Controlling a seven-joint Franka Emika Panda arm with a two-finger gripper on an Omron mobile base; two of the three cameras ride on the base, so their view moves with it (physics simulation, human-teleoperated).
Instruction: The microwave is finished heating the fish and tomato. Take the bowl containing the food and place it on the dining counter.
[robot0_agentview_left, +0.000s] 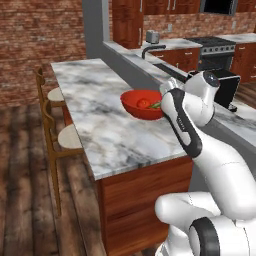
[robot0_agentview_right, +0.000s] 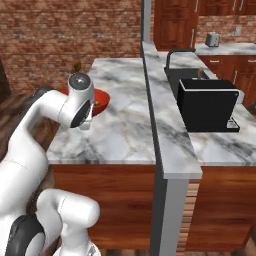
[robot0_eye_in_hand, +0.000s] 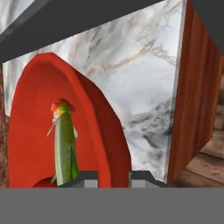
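Note:
The red bowl (robot0_agentview_left: 139, 105) is at the dining counter (robot0_agentview_left: 107, 135), well away from the raised grey ledge (robot0_agentview_left: 131, 66); I cannot tell whether it rests on the marble or hangs just above it. Inside it lie the tomato (robot0_agentview_left: 144, 103) and the greenish fish (robot0_eye_in_hand: 65, 148). In the hand view my gripper (robot0_eye_in_hand: 113, 181) has one fingertip on each side of the bowl's rim (robot0_eye_in_hand: 103, 144) and is shut on it. In the right base view my forearm covers most of the bowl (robot0_agentview_right: 102, 98). The microwave is only partly in view.
Wooden stools (robot0_agentview_left: 56, 131) stand along the counter's left side. Beyond the ledge, a black appliance (robot0_agentview_right: 207, 104) sits on the kitchen worktop next to a sink with a dark faucet (robot0_agentview_right: 176, 52). A stove (robot0_agentview_left: 216, 46) and a toaster (robot0_agentview_left: 152, 36) are at the back.

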